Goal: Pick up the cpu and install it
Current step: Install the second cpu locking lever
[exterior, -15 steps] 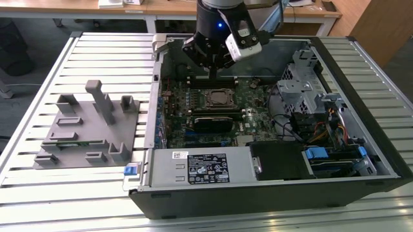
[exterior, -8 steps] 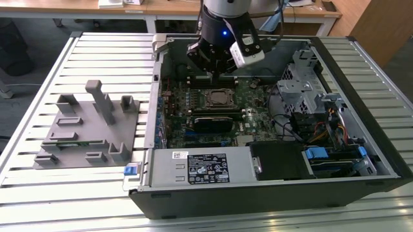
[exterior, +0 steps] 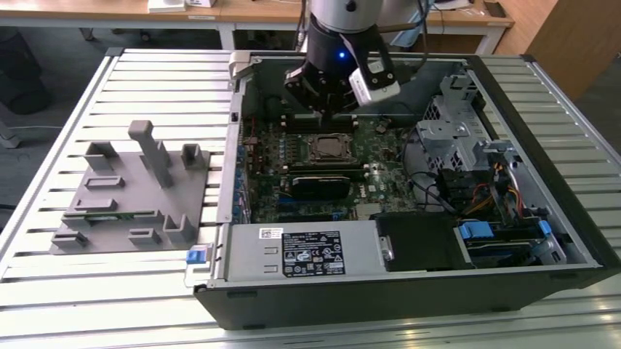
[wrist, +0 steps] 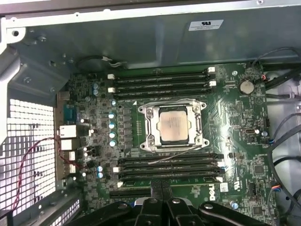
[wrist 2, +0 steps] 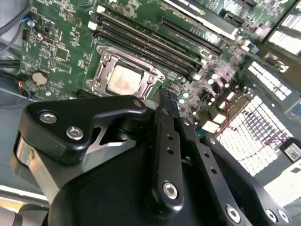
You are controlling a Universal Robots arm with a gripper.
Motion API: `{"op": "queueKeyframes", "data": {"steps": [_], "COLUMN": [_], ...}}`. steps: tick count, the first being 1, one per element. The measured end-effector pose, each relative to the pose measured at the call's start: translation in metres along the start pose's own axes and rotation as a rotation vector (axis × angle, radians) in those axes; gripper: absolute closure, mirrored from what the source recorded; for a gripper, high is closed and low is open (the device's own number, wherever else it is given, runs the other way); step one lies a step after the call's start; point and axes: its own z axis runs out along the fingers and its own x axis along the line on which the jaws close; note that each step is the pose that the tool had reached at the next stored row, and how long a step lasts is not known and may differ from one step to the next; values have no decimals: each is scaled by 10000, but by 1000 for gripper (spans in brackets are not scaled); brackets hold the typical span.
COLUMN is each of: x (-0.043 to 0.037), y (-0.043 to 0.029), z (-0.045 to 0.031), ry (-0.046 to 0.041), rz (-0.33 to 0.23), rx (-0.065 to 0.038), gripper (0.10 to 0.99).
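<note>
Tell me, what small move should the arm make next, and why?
Probably lift straight up a little. The cpu already lies in its socket on the motherboard, and the gripper hangs over the board with jaws shut on nothing.

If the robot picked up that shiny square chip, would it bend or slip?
The cpu looks like a flat metal-topped square, so it probably stays stiff and won't roll. Its smooth, shiny top may be slippery. It sits inside the socket frame, so pushing it sideways likely wouldn't move it.

A grey moulded fixture [exterior: 131,196] lies beside the open computer case [exterior: 408,291] (on the slatted table [exterior: 58,291]).
</note>
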Motion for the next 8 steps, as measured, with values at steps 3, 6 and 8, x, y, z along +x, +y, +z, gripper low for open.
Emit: {"op": "queueKeyframes", "data": {"steps": [3, 6, 8], "x": [-43, -55, -57], "y": [8, 10, 12], "z": [39, 94, 130], "ry": [44, 59, 69], "rz": [2, 5, 5], "rx": [-36, -32, -32], "gripper": [980, 980, 980]}}
